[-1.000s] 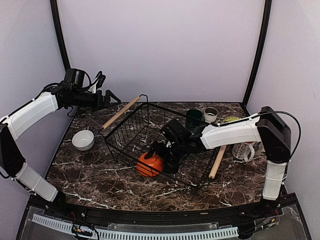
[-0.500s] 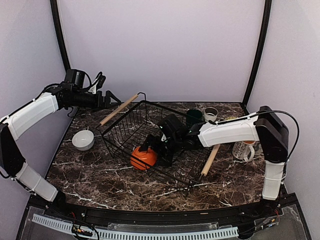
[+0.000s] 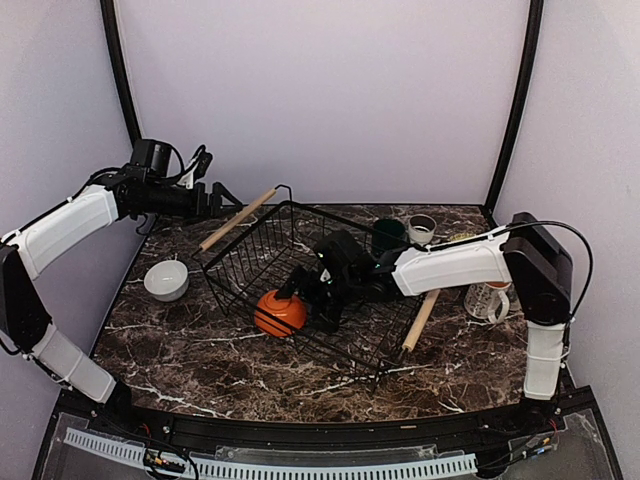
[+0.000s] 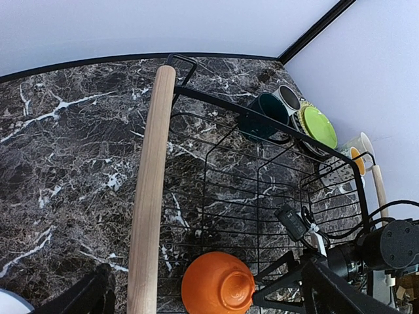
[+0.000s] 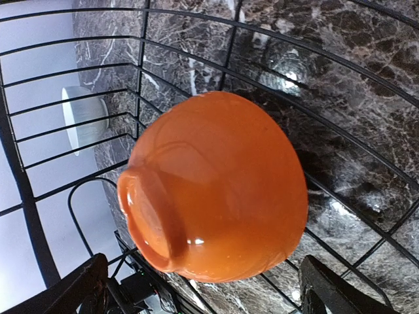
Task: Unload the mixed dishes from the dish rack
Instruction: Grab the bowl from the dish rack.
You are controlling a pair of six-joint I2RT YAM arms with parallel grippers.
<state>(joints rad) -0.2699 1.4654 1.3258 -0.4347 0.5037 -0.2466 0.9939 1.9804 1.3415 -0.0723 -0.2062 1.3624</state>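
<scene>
dish rack (image 3: 250, 262): stands mid-table on the dark marble table (image 3: 200, 370).

orange bowl (image 3: 279, 313): inside the dish rack at its near left corner, turned over, foot ring up, resting on the wire floor.

right gripper (image 3: 308, 298): reaches into the dish rack from the right. jaws are released and spread wide, and the orange bowl sits just ahead of the fingertips. contact with the bowl cannot be confirmed.

left gripper (image 3: 222, 195): raised at the far left corner of the dish rack, jaws released, grasping nothing. the left wooden handle (image 4: 152, 183) runs below them.

outside the dish rack:
- white bowl (image 3: 166, 279), left
- dark green cup (image 3: 388, 236), small white cup (image 3: 421, 228) and lime-green plate (image 4: 319, 126), far right corner
- mug (image 3: 487, 300), right
</scene>
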